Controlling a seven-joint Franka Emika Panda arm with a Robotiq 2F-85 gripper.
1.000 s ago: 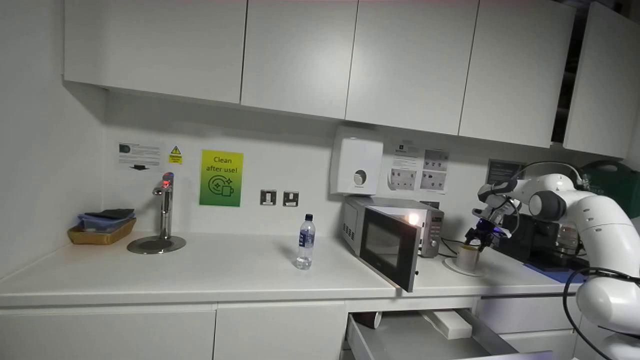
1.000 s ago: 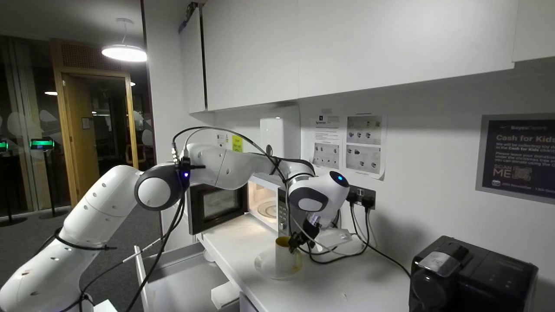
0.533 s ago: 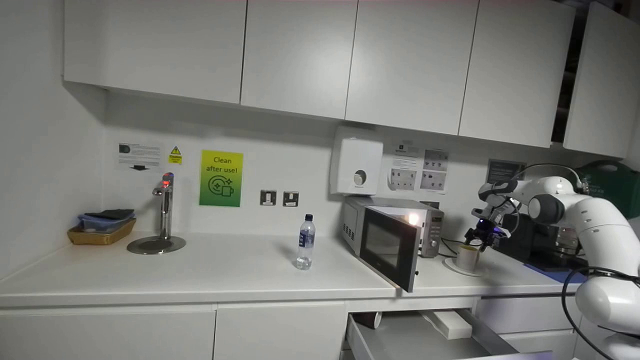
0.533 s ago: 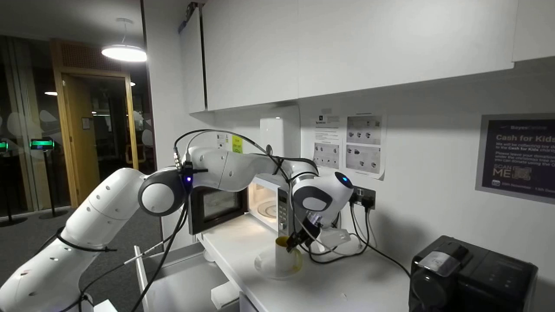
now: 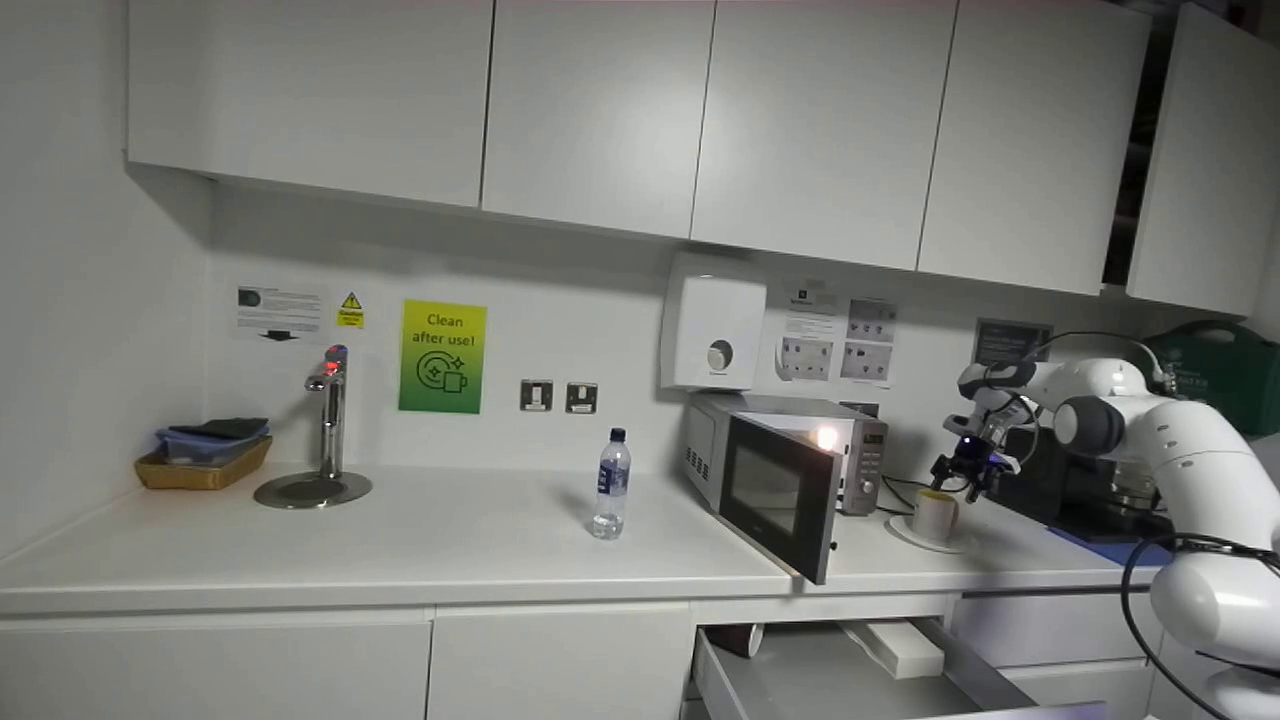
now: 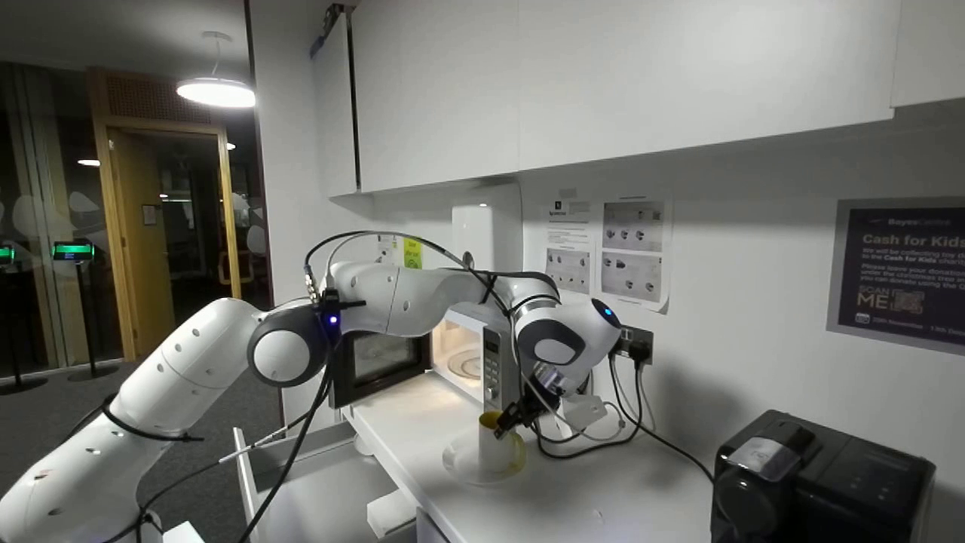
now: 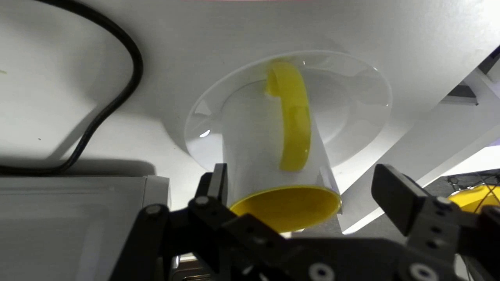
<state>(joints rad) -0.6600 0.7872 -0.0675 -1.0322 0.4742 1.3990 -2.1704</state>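
A white mug with a yellow inside and yellow handle stands upright on a white saucer on the counter. The mug also shows in both exterior views. My gripper is open and tilted at the mug's rim. In the wrist view, the mug's rim lies between the two fingers. The left finger is close against the mug's side; whether it touches is unclear. A gap shows between the mug and the right finger. In an exterior view the gripper is at the upper handle side.
A lit microwave has its door open beside the mug. An open drawer below holds a dark cup and a white box. A black coffee machine, a black cable and a water bottle are on the counter.
The gripper has lifted and tilted slightly at the mug, and more of the handle shows. The arm's elbow has sunk a little. The mug and saucer have not moved.
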